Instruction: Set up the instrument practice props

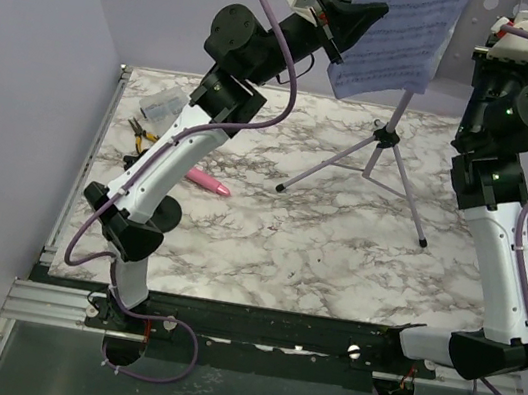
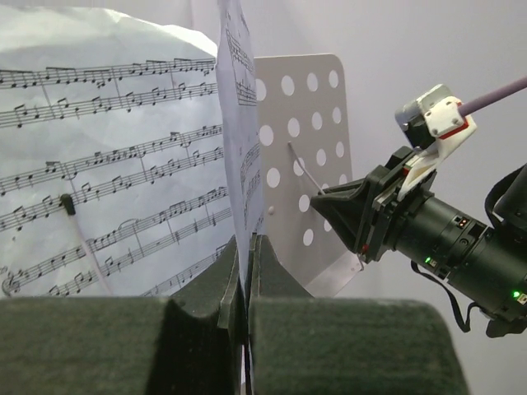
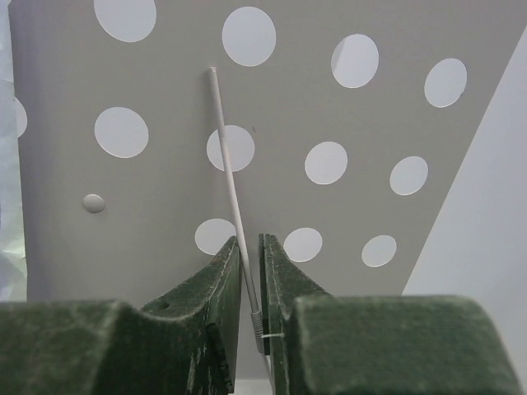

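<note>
The light grey perforated music-stand desk (image 1: 474, 35) stands on a thin silver tripod (image 1: 388, 137) at the back of the table. My left gripper (image 1: 374, 15) is shut on the edge of the printed sheet-music pages (image 1: 398, 32) and holds them up in front of the desk. In the left wrist view the pages (image 2: 115, 164) run between my closed fingers (image 2: 230, 280). My right gripper (image 3: 249, 247) is closing on the desk's thin wire page holder (image 3: 226, 148), against the desk face (image 3: 165, 82). The pink microphone (image 1: 208, 182) lies on the table at the left.
Orange-handled pliers (image 1: 140, 133) and a clear plastic box (image 1: 162, 110) lie at the back left of the marble table (image 1: 315, 257). A black round shape (image 1: 164, 213) shows behind my left arm. The tripod legs spread over the back middle.
</note>
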